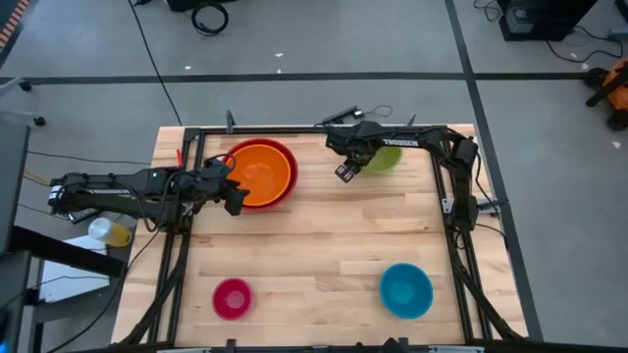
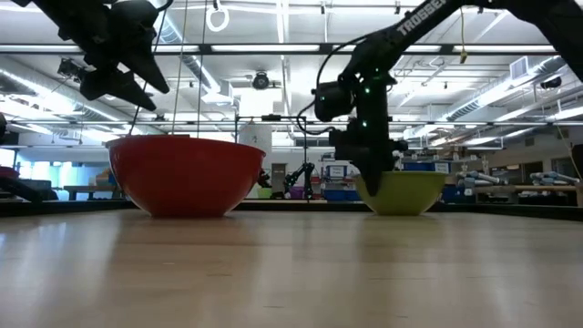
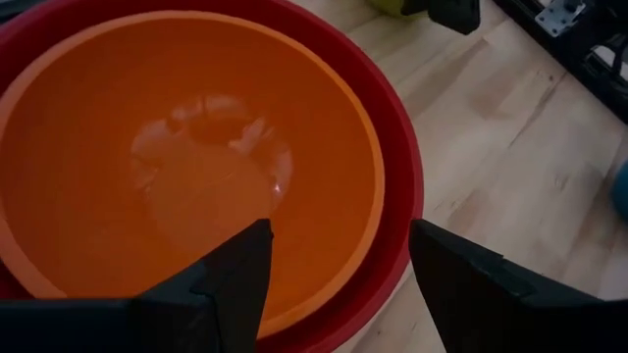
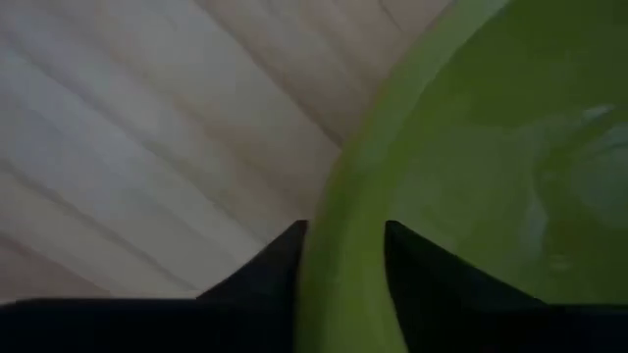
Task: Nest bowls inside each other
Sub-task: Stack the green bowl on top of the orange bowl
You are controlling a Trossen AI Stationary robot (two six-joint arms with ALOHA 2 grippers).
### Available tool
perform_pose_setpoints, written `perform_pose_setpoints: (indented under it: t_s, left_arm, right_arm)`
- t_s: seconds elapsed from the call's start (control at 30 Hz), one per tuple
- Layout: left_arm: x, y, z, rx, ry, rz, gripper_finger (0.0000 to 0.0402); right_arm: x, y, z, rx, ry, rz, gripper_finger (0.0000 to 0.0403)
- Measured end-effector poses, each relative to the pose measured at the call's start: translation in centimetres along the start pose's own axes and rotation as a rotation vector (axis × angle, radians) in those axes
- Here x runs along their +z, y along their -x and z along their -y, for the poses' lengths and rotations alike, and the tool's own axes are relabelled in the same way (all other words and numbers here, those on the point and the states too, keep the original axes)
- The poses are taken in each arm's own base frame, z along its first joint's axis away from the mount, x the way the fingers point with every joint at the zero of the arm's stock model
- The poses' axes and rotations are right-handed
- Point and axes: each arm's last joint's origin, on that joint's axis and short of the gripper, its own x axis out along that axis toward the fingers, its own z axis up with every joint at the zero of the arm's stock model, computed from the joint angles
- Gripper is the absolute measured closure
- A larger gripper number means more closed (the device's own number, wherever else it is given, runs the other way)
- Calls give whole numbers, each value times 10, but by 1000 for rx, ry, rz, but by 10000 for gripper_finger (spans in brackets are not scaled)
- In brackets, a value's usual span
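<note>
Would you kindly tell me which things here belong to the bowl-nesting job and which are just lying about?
Belonging to the job:
red bowl with orange bowl nested inside
green bowl, its rim between the right gripper's fingers
blue bowl
pink bowl

Lying about:
yellow bottle beside the table
cables on the floor
</note>
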Motion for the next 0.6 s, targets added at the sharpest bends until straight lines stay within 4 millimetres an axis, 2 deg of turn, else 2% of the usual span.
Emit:
perform_pose_setpoints:
  t_s: [0.13, 0.17, 0.33, 0.43, 0.6]
  left_arm:
    - [0, 0, 0, 0, 1, -1, 159]
    - [0, 0, 0, 0, 1, -1, 159]
    - [0, 2, -1, -7, 5, 6, 159]
    - [1, 6, -2, -19, 10, 18, 159]
    - [19, 35, 1, -52, 3, 75, 159]
  right_arm:
    - [-5, 8, -9, 13, 39, -3, 376]
    - [-6, 15, -13, 23, 53, 17, 384]
    - [-2, 63, -44, 80, 117, 193, 384]
    - [8, 95, -66, 129, 177, 385, 386]
    - [25, 136, -97, 241, 245, 773, 386]
